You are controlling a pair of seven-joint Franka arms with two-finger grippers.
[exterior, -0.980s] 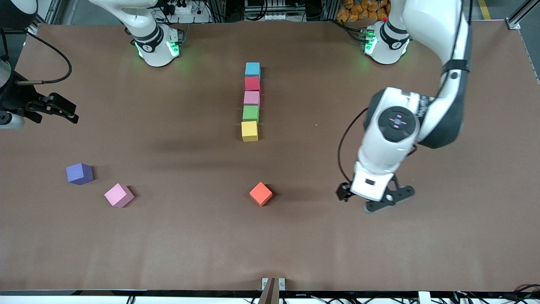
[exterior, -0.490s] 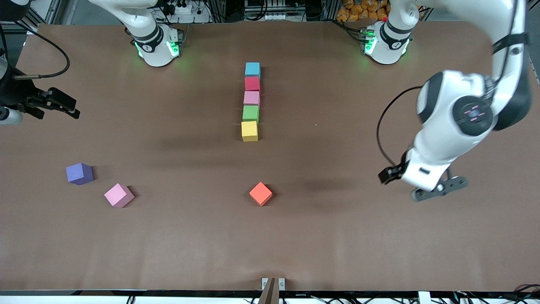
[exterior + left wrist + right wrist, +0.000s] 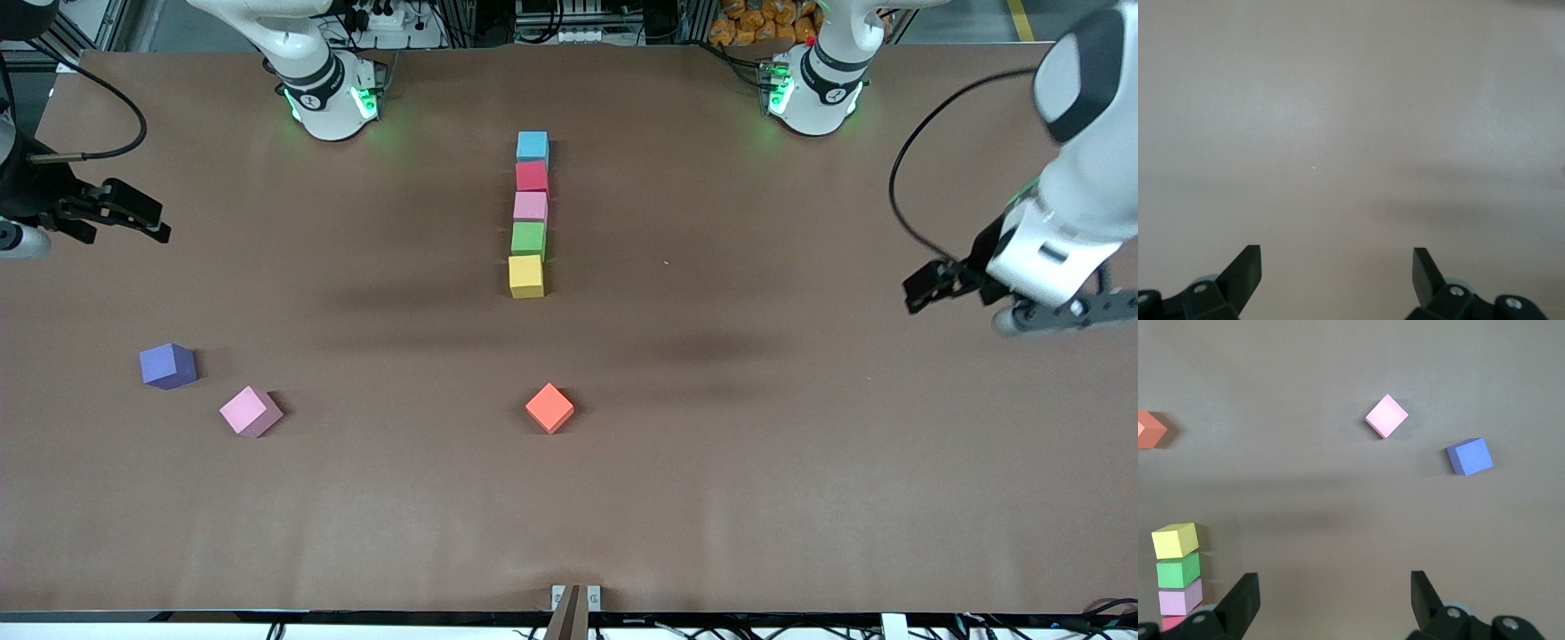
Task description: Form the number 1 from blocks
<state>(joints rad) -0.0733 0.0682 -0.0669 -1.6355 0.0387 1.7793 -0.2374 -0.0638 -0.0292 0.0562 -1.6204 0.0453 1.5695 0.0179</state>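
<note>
Front view: five blocks stand in a straight line on the brown counter (image 3: 800, 498), midway between the two arm bases. The light blue block (image 3: 532, 145) is farthest from the camera, then the red block (image 3: 532, 176), the pink block (image 3: 531, 207), the green block (image 3: 528, 239) and the yellow block (image 3: 525, 276), which is nearest the camera. Each touches or sits just beside the next. Nearer the camera and well apart from the line lies an orange cube (image 3: 549, 408). Toward the right arm's end of the counter lie a loose pink cube (image 3: 250, 411) and a purple cube (image 3: 167, 365), near each other but apart. The left gripper (image 3: 1058, 311) hangs over bare counter at the left arm's end, holding nothing. The right gripper (image 3: 133, 224) hangs over bare counter at the right arm's end, also empty.

Left wrist view: the left gripper's fingers (image 3: 1245, 270) are spread wide, with only bare counter between them; they touch nothing.

Right wrist view: the right gripper's fingers (image 3: 1245, 597) are likewise spread wide and pinch nothing. Below them the counter shows the yellow block, green block, pink block and a sliver of the red one in their line, with the loose pink cube, the purple cube and the orange cube scattered well apart from it.
</note>
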